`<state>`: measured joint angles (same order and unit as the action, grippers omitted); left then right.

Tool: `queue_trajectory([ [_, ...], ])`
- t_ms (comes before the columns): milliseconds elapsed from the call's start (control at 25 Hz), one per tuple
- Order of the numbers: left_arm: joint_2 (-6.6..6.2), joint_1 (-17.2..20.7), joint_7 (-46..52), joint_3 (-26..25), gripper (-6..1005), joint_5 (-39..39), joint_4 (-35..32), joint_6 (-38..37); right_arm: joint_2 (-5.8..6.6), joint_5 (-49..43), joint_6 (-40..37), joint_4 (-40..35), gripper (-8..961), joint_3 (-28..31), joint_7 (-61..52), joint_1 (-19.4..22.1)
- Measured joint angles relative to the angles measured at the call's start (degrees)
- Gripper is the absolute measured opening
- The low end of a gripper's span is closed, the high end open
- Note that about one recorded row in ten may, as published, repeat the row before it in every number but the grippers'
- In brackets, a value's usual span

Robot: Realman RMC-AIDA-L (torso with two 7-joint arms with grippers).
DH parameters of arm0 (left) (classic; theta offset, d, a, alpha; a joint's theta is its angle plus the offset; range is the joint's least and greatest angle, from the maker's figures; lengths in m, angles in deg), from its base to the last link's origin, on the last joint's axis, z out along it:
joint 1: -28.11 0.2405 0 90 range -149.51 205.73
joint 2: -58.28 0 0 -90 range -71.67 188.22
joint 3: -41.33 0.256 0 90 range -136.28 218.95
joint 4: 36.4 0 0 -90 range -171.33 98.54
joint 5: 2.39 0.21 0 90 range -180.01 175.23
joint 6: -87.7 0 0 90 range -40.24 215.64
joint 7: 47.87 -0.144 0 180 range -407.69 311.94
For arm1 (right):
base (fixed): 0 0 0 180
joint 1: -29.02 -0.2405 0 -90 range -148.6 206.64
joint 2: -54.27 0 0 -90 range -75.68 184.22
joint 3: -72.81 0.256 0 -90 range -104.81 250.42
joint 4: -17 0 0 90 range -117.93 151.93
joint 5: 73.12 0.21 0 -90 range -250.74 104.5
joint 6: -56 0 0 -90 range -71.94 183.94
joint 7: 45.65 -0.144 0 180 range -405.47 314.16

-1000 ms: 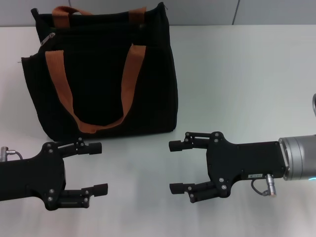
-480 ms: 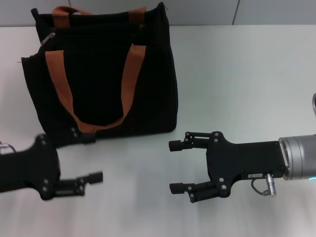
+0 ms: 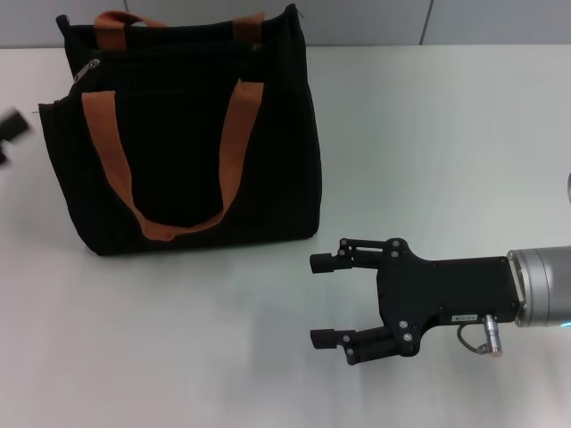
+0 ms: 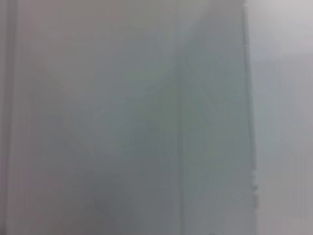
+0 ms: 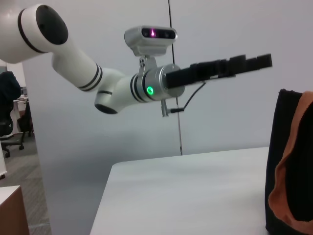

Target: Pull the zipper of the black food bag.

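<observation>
The black food bag stands upright at the back left of the white table, with its orange-brown handles hanging down its front. The zipper, a small silver pull tab, sits at the left end of the bag's top rim. My left gripper is a blurred shape at the far left edge, level with the bag's side, with its two fingertips apart. In the right wrist view it is raised high above the table beside the bag. My right gripper is open and empty, low over the table in front of the bag's right corner.
The white table stretches bare to the right of the bag. A grey wall runs behind the table. The left wrist view shows only a blurred grey surface.
My left gripper has swung from the table's front, below the bag, up and out to the far left edge. The right gripper has barely shifted. The bag has not moved.
</observation>
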<state>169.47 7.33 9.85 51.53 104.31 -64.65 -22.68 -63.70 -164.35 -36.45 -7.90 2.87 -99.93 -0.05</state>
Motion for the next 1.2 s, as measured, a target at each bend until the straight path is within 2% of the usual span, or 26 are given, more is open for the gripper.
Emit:
queue_trajectory([
  [40, 0.0, 0.0, 0.0, 0.0, 830, 0.0, 0.0, 0.0, 0.0, 0.0, 0.03, 0.04, 820, 0.04, 0.06, 0.03],
  [160, -2.75, -0.18, 0.83, -1.28, 830, -0.02, -0.04, 3.99, -0.02, 0.0, 0.1, 0.08, 820, 0.06, 0.12, 0.05],
  [200, -2.75, -0.18, 0.83, -1.28, 830, -0.02, -0.04, 3.99, -0.02, 0.0, 0.13, 0.05, 819, 0.07, 0.13, 0.06],
  [240, -3.67, -0.63, 0.79, -0.98, 830, 0.28, -0.33, 6.9, -0.03, 0.0, 0.15, 0.0, 819, 0.07, 0.13, 0.06],
  [360, -4.12, -1.41, 0.25, 1.5, 830, 1.43, -0.83, 9.14, -0.05, 0.0, 0.17, -0.04, 819, 0.07, 0.15, 0.07],
  [400, -4.1, -1.69, -0.01, 2.91, 829, 1.81, -1.05, 9.75, -0.05, 0.0, 0.17, -0.05, 819, 0.08, 0.15, 0.07],
  [440, -3.41, -2.15, -0.45, 5.06, 829, 1.92, -2.14, 11.42, -0.06, 0.0, 0.17, -0.06, 818, 0.07, 0.15, 0.07],
  [560, -1.53, -3.04, -1.83, 6.35, 829, 1.98, -4.39, 15.08, -0.06, 0.0, 0.17, -0.07, 818, 0.07, 0.15, 0.07],
  [640, -1.04, -3.43, -2.53, 6.9, 829, 2.02, -4.9, 16.76, -0.05, 0.0, 0.17, -0.07, 818, 0.07, 0.09, 0.07],
  [880, -0.39, -5.45, -3.25, 13.53, 829, 2.08, -6.37, 25.11, 0.05, 0.03, 0.16, 0.14, 816, 0.45, -0.06, 0.14],
  [1080, -0.48, -5.95, -2.93, 15.95, 828, 2.02, -6.43, 25.61, 0.14, 0.04, 0.16, 0.24, 816, 0.75, -0.16, 0.3],
  [1200, 0.66, -6.77, -4.03, 16.61, 828, 1.97, -6.6, 27.26, 0.18, 0.03, 0.16, 0.18, 815, 0.81, -0.2, 0.31],
])
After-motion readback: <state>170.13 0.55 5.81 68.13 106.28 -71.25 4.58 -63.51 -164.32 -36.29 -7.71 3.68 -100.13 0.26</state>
